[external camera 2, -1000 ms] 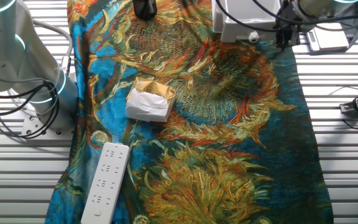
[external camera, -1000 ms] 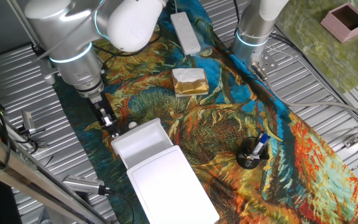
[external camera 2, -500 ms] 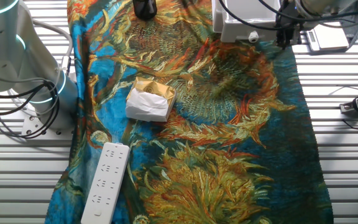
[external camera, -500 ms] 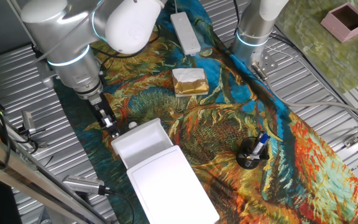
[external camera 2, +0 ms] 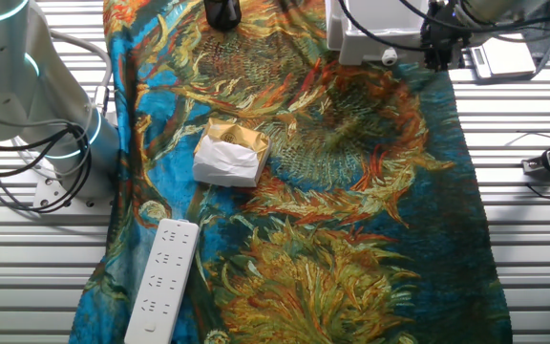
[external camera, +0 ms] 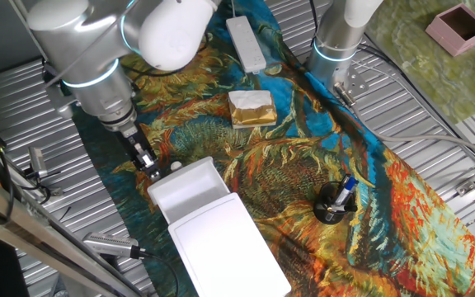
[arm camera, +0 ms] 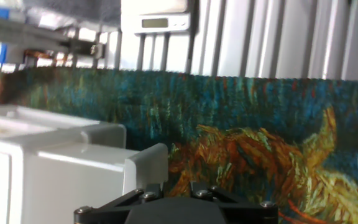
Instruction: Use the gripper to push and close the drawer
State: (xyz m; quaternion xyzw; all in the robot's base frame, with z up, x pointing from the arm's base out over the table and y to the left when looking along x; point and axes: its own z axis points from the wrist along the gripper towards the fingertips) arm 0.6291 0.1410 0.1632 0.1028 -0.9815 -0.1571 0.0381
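The drawer (external camera: 186,186) is a shallow white tray pulled out of its flat white box (external camera: 229,247), with a small round knob (external camera: 176,166) on its front. My gripper (external camera: 144,158) is narrow and black, looks shut and holds nothing. Its tips are well above the cloth, just left of the knob. In the other fixed view the gripper (external camera 2: 436,53) stands right of the drawer (external camera 2: 370,43) and its knob (external camera 2: 390,58). In the hand view only the gripper's base (arm camera: 176,196) shows; the drawer front (arm camera: 55,168) fills the lower left and the fingertips are hidden.
A colourful sunflower cloth (external camera: 303,165) covers the table. On it are a white-and-gold block (external camera: 251,108), a white power strip (external camera: 246,43) and a black holder with a pen (external camera: 334,202). The other silver arm's column (external camera: 340,37) stands at the back. A pink box (external camera: 460,26) sits far right.
My arm has shifted very slightly beside the knob. The drawer has not visibly moved.
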